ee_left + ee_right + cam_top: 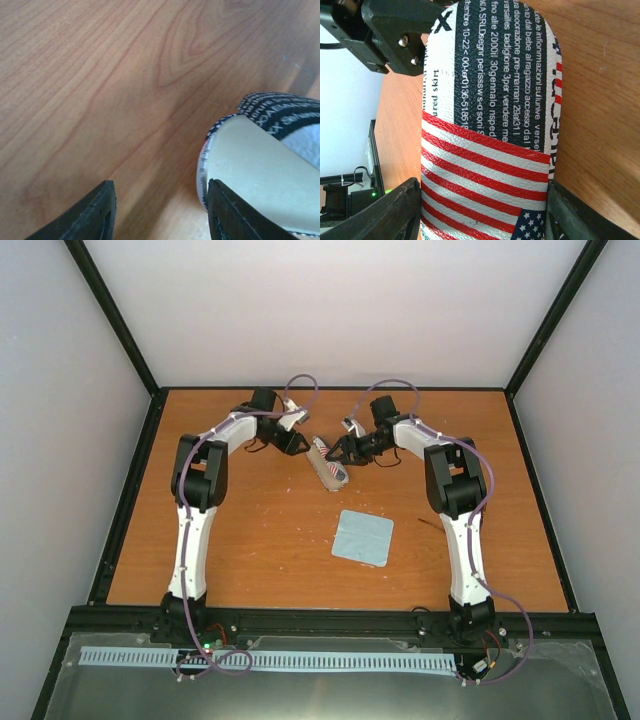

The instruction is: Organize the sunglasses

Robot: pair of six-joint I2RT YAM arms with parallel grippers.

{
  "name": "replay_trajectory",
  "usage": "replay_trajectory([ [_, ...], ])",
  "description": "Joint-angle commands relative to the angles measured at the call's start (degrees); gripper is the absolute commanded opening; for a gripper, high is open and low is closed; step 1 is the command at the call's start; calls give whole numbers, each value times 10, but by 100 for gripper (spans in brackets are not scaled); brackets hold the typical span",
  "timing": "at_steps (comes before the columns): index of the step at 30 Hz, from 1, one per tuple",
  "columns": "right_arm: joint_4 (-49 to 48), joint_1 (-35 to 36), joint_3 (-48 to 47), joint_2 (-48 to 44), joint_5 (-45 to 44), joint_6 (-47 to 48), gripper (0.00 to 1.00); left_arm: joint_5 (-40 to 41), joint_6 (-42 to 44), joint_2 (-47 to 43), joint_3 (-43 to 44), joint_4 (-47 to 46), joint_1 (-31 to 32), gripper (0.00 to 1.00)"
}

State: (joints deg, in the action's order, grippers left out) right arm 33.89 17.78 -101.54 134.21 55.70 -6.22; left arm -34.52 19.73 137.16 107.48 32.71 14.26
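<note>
The oval flag-patterned case point(328, 462) lies tilted on the table between both arms. My right gripper point(345, 452) is part open around it: in the right wrist view the fingers of my right gripper point(482, 187) sit at both long sides of the case point(485, 140). My left gripper point(298, 445) is at the case's far end. In the left wrist view my left gripper point(160, 187) stands open over bare wood, its right finger point(225, 210) against the rim of the case point(250, 160), whose cream surface shows. The sunglasses are hidden.
A light blue square cloth point(363, 537) lies flat on the wooden table point(260, 530), nearer the arm bases than the case. Black frame rails edge the table on all sides. The left gripper's body point(395, 30) is to the left of the case's far end.
</note>
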Motion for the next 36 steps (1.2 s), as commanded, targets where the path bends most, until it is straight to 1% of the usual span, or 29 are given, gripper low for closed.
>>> replay_trajectory([
  [1,12,-4,-3,8,-32,18,63,14,-11,22,44,18,6,51],
  [8,9,-4,1,8,-30,18,63,7,2,34,54,33,28,46],
  [10,7,-4,2,7,-29,18,63,9,6,35,51,33,32,42],
  [12,6,-4,3,5,-29,17,63,14,9,36,49,33,36,33],
  [13,6,-4,3,4,-29,17,63,16,11,37,48,34,37,27],
  [14,6,-4,3,4,-29,17,63,16,12,39,49,36,37,13],
  [15,5,-4,3,5,-29,17,63,16,13,40,50,38,37,3],
  [16,5,-4,2,5,-30,16,63,16,14,41,50,40,38,1],
  [22,5,-4,1,4,-39,16,64,17,12,27,18,34,38,1],
  [25,5,-5,1,-3,-49,17,71,24,5,13,-6,24,37,1],
  [27,2,-6,3,-11,-61,17,74,34,0,2,-26,14,37,1],
  [28,-1,-8,6,-17,-69,16,80,40,-3,-3,-38,9,37,1],
  [29,-5,-10,10,-24,-74,15,82,45,-7,-12,-51,3,38,1],
  [30,-10,-14,13,-33,-80,13,88,51,-12,-20,-64,-3,38,1],
  [31,-17,-16,18,-42,-85,11,90,55,-15,-28,-78,-7,37,1],
  [34,-28,-26,32,-73,-112,10,91,66,-28,-46,-112,-22,38,1],
  [36,-31,-27,46,-102,-147,14,91,76,-43,-57,-129,-34,36,0],
])
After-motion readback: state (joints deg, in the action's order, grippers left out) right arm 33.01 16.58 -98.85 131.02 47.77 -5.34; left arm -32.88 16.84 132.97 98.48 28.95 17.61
